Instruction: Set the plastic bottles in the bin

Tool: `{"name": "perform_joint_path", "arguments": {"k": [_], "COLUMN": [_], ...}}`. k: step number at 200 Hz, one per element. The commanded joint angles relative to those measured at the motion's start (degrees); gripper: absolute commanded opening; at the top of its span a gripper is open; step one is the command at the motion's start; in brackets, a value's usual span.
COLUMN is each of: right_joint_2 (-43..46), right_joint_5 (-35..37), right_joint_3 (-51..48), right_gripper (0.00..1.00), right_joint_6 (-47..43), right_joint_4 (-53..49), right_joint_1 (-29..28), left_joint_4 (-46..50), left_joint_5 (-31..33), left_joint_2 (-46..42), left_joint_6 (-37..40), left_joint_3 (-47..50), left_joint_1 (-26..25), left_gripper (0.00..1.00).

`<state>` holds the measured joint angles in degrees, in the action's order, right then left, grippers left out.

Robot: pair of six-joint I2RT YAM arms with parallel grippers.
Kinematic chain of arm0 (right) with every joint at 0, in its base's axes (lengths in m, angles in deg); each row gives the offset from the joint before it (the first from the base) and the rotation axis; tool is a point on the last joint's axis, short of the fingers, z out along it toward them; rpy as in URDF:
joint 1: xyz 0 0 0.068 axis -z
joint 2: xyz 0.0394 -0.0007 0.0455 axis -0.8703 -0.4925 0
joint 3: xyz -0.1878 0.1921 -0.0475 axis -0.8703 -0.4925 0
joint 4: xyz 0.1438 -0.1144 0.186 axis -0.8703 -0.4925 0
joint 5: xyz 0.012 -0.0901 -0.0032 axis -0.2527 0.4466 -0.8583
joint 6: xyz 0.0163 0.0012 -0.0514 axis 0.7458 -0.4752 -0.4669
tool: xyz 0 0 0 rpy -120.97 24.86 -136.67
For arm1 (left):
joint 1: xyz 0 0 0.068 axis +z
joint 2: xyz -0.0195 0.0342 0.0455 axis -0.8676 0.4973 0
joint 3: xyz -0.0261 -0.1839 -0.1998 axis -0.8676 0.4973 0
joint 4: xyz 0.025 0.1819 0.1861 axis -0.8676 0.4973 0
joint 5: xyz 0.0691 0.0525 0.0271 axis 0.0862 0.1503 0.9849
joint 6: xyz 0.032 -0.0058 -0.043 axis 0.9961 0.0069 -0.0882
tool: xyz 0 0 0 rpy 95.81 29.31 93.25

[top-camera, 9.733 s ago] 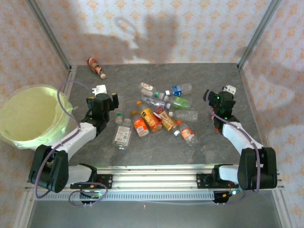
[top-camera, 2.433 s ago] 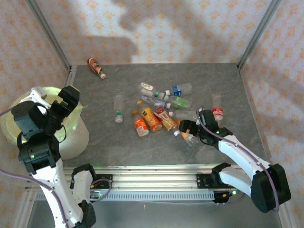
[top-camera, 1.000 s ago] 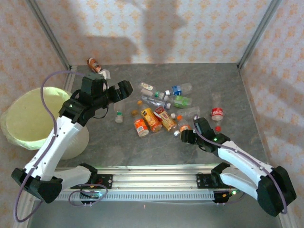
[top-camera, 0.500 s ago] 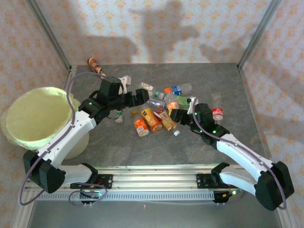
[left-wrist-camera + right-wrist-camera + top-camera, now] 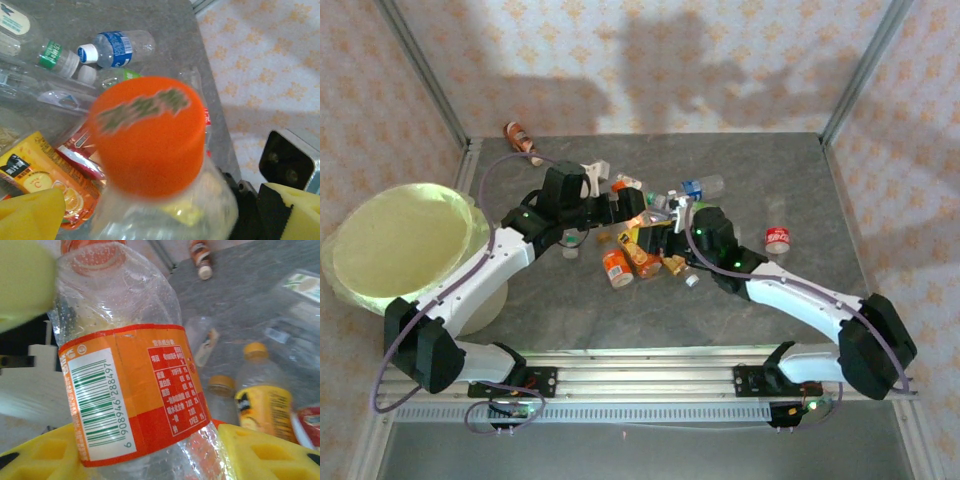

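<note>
Plainly the risk is a fumbled handover: the right gripper [image 5: 150, 452] is clamped on an orange-labelled bottle [image 5: 130, 390] held above the pile [image 5: 640, 255], while the left gripper [image 5: 160, 210] stands wide apart around its orange cap [image 5: 150, 135]. Should the right let go early, the bottle would likely drop among the others. One bin [image 5: 400, 245] stands well left; roughly nine bottles [image 5: 616, 268] show, one red-labelled bottle [image 5: 777, 238] apart at right, one far bottle [image 5: 522, 140] by the back corner.

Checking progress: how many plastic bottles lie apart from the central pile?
3: brown-orange bottle in the far left corner; red-labelled clear bottle right of the pile; white-capped clear bottle beside the left arm. Arms may hide others.
</note>
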<state>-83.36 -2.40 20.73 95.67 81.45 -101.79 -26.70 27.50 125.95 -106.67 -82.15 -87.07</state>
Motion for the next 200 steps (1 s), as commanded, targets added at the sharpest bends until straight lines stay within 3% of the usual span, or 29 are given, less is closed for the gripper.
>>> {"name": "perform_joint_path", "arguments": {"k": [1,44,86,138,155,174,185,200], "right_joint_2": [-0.82,-0.82,-0.90,-0.09,0.67,1.35,1.94,2.74], "right_joint_5": [-2.78,-3.49,-7.45,-6.02,-6.30,-5.32,-3.45,0.02], "right_joint_3": [3.02,2.77,2.94,2.40,3.32,4.96,5.29,5.00], "right_gripper": [0.55,0.57,0.60,0.72,0.79,0.83,1.00,0.99], "right_joint_6": [0.07,1.95,1.78,1.23,-1.23,-4.71,-5.78,-6.17], "right_joint_4": [6.40,11.09,12.69,10.49,5.82,-1.26,-3.92,-5.38], "right_joint_1": [-0.89,-0.89,-0.89,-0.89,-0.89,-0.89,-0.89,-0.89], "left_joint_4": [-5.58,-4.23,-10.38,-11.02,-8.41,1.18,3.77,4.39], "left_joint_5": [-4.26,-1.58,-6.50,-4.40,-1.10,8.49,12.30,15.18], "left_joint_2": [-0.87,-2.16,-1.82,-2.06,-2.19,-1.73,-1.61,-2.18], "left_joint_6": [-0.69,-0.03,-1.51,-1.00,-0.79,0.49,1.01,0.63], "left_joint_3": [1.24,1.98,3.08,3.22,2.81,-0.15,-0.75,-0.50], "left_joint_1": [-0.27,-0.32,-0.24,-0.18,0.16,0.23,0.18,0.26], "left_gripper": [0.99,0.80,0.58,0.45,0.45,0.45,0.44,0.44]}}
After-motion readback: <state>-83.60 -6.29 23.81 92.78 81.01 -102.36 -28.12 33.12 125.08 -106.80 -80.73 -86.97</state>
